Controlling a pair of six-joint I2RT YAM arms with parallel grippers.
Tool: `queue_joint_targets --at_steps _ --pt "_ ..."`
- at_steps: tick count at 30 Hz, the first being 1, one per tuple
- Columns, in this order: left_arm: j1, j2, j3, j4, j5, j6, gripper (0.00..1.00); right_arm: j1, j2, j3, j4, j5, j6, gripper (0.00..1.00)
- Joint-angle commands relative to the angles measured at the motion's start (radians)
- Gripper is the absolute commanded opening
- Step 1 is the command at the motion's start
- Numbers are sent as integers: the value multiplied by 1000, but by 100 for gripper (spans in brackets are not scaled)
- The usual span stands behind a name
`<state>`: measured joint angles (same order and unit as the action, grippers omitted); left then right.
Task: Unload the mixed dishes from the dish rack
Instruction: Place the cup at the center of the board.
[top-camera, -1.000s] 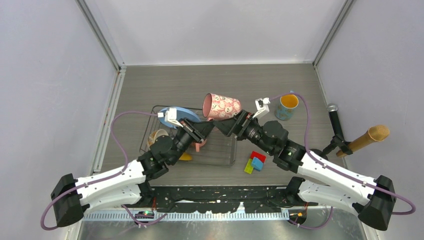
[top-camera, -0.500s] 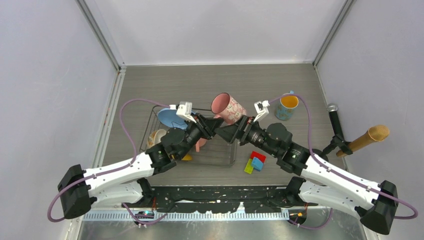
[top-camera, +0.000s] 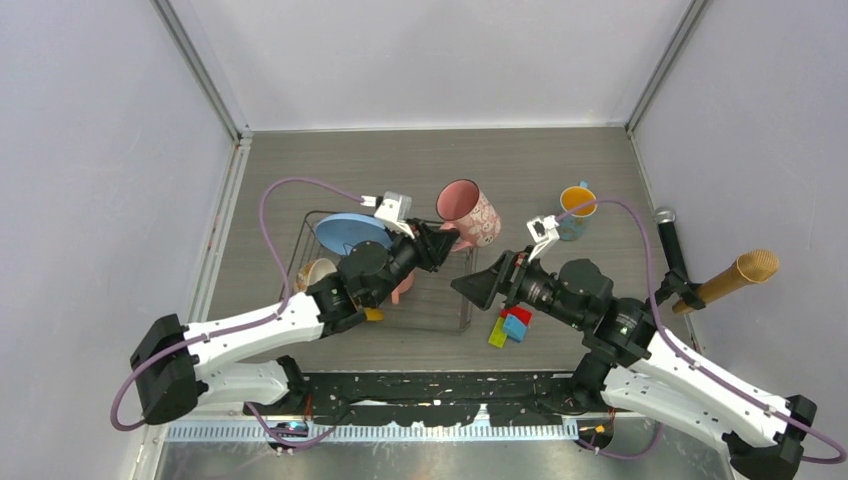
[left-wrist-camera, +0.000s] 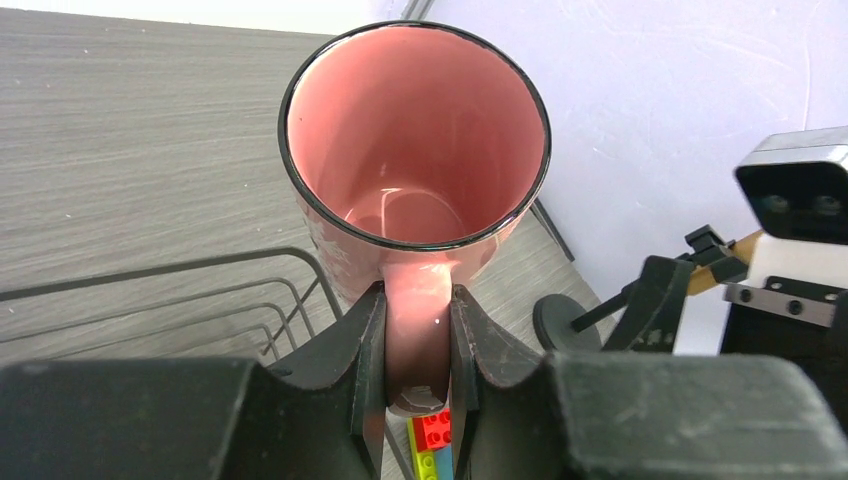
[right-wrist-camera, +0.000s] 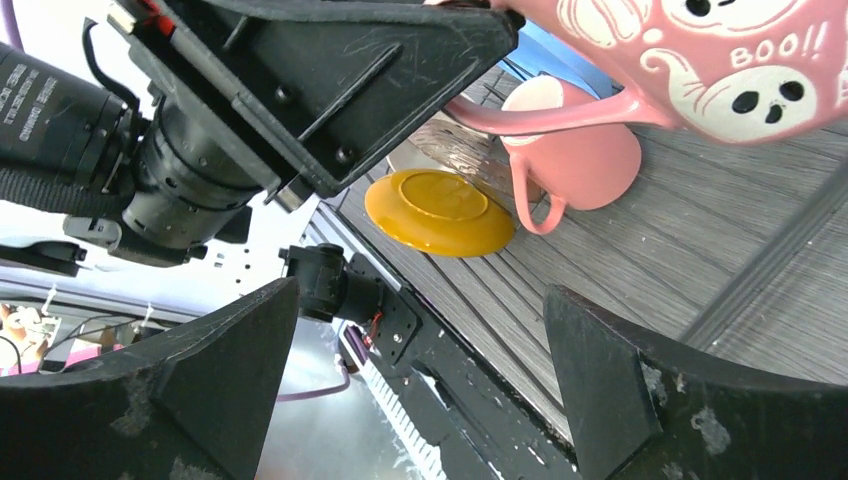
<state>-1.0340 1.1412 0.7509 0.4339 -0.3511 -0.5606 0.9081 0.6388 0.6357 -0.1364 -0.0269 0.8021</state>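
My left gripper (top-camera: 441, 240) is shut on the handle (left-wrist-camera: 418, 320) of the speckled pink mug (top-camera: 470, 212), held in the air over the dish rack's right end, mouth toward the wrist camera (left-wrist-camera: 415, 140). The dark wire dish rack (top-camera: 455, 322) holds a light blue plate (top-camera: 352, 232), a cream bowl (top-camera: 318, 272), a plain salmon mug (right-wrist-camera: 585, 165) and a yellow plate (right-wrist-camera: 438, 212). A blue mug with an orange inside (top-camera: 575, 210) stands on the table at the right. My right gripper (top-camera: 478, 285) is open and holds nothing, just right of the rack, below the pink mug (right-wrist-camera: 700, 60).
Small red, blue and green blocks (top-camera: 510, 325) lie on the table right of the rack. A black stand with a microphone (top-camera: 672, 245) and a tan tube (top-camera: 740, 275) sits at the right wall. Grey walls enclose the table on three sides.
The left gripper has carried the pink mug rightward and turned its mouth up. The right arm has drawn back toward the near right, away from the mug, jaws still wide.
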Motion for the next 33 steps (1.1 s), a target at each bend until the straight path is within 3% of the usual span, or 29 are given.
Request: queue_joint_targets --at_steps 1,7,13,19,23,25,33 --pt "-5 -5 101 173 14 66 0 2 -74 57 -81 55 -68 99" --pt "-4 25 122 156 100 128 0 2 -99 167 -253 276 -109 99" --pt "-5 22 137 122 233 186 0 2 -72 292 -325 293 -160 99" --pt "-5 1 138 70 308 244 0 2 25 437 -527 466 -127 98" --pt "-6 -10 145 16 477 307 0 3 101 520 -630 511 -123 93" --pt "-6 -16 135 14 536 326 0 2 144 559 -700 504 -118 85" --pt "-13 -33 131 -36 610 394 0 2 295 635 -868 462 -101 72"
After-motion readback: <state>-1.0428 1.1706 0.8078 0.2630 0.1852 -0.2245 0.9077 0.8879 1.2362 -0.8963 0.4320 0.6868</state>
